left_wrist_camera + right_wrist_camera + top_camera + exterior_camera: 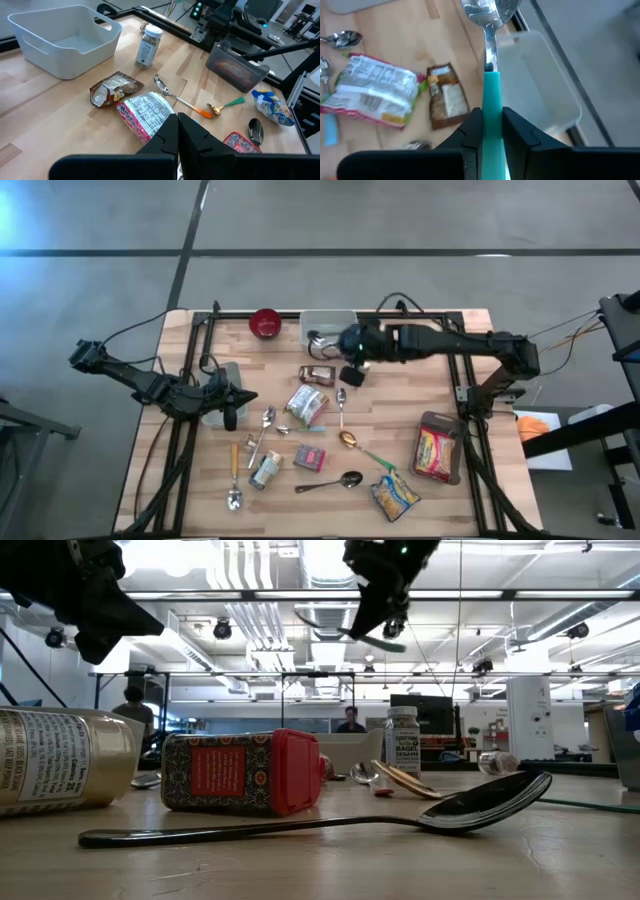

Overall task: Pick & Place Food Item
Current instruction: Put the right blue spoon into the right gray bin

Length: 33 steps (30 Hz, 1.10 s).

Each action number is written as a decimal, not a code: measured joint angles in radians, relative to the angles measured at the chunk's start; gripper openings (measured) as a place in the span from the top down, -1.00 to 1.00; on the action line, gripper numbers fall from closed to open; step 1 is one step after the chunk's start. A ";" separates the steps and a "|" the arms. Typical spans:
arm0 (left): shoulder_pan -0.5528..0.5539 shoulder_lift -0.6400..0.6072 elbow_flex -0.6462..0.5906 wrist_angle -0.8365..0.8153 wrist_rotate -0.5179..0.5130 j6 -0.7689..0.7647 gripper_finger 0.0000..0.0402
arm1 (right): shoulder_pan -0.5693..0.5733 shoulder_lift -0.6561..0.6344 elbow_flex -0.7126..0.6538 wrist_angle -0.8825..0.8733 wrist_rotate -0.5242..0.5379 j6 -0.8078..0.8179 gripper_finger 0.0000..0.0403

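Note:
My right gripper (492,125) is high above the table's far middle, by the white bin (328,328), shut on a spoon with a teal handle (345,632). Under it on the table lie a brown food packet (445,97) and a pink-and-white food packet (375,92), both flat. My left gripper (177,131) hovers shut and holding nothing over the table's left side (238,402), pointing toward the packets. A spice jar (148,46) stands upright beside the bin. My right gripper pinches the spoon's teal handle (492,97) between its two fingers. The handle runs across the fingers, and the metal bowl (490,10) sticks out ahead of the fingertips. The fingers slant downward from the table's right. The spoon is lifted clear, high above the table.
A red bowl (265,322) sits at the far edge. A grey tray with a noodle bag (437,448) is at the right, and a chip bag (393,493) at the near right. A red tin (245,772), a tipped jar (60,760) and several spoons (480,802) lie mid-table.

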State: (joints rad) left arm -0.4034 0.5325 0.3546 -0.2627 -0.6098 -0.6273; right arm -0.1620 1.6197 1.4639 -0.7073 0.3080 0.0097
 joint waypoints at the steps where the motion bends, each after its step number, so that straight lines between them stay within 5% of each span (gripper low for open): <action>1: 0.000 0.000 0.000 0.000 0.000 0.000 1.00 | -0.024 0.010 0.004 0.020 -0.021 -0.026 0.80; 16: 0.000 0.000 0.000 -0.032 0.000 0.000 1.00 | -0.278 0.186 0.045 0.168 -0.209 -0.293 0.80; 33: 0.000 0.000 0.000 -0.052 0.000 0.000 1.00 | -0.333 0.446 0.225 0.150 -0.303 -0.357 0.80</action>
State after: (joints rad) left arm -0.4037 0.5327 0.3542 -0.3145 -0.6095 -0.6270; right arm -0.4946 2.0653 1.6888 -0.5569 0.0045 -0.3476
